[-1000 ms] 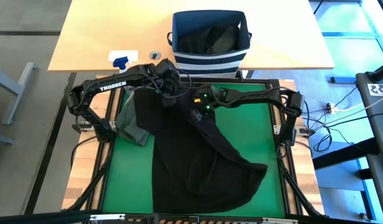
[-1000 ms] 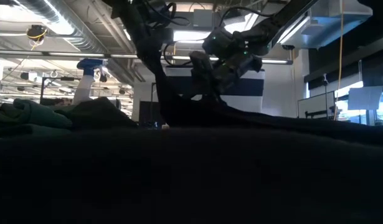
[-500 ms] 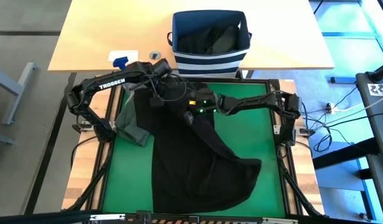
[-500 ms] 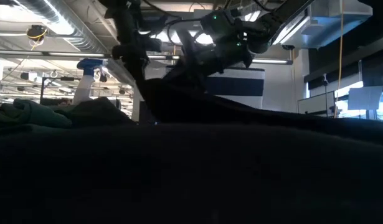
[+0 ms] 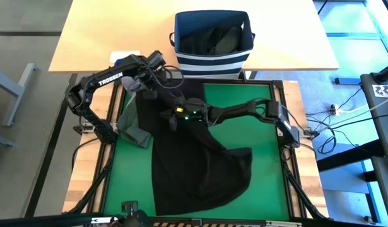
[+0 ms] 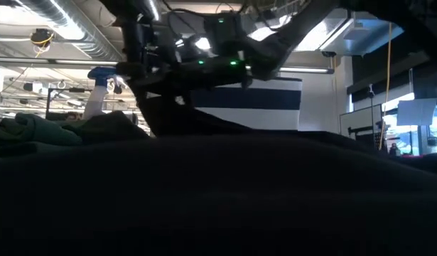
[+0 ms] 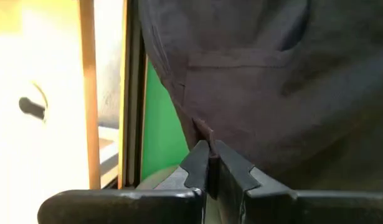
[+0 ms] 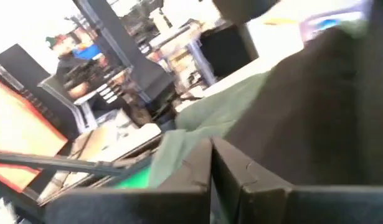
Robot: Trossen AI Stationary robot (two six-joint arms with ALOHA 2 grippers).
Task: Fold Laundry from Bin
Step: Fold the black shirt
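A black garment lies spread over the green mat, its far-left part raised. My left gripper is shut on that raised part. My right gripper reaches in from the right, level, just over the black garment near the left gripper. Its fingers are shut, with black cloth close beside them. An olive green garment lies bunched at the mat's left edge, partly under the black one. The striped navy bin stands beyond the mat with more cloth inside. My left gripper pinches a bunched fold of the black garment between its two fingers, next to a stitched seam. That part is lifted off the mat; the rest slopes down and lies on the mat. My right gripper: I cannot tell whether it touches the black garment.
A spray bottle with a blue nozzle stands on the wooden table behind the left arm. The mat's dark frame borders the work area. Bare green mat shows right of the garment.
My left gripper has moved toward the table's left and far edge, drawing the black garment's raised part with it. The garment's right lobe has slid leftward on the mat. My right gripper has travelled left across the garment toward the left gripper.
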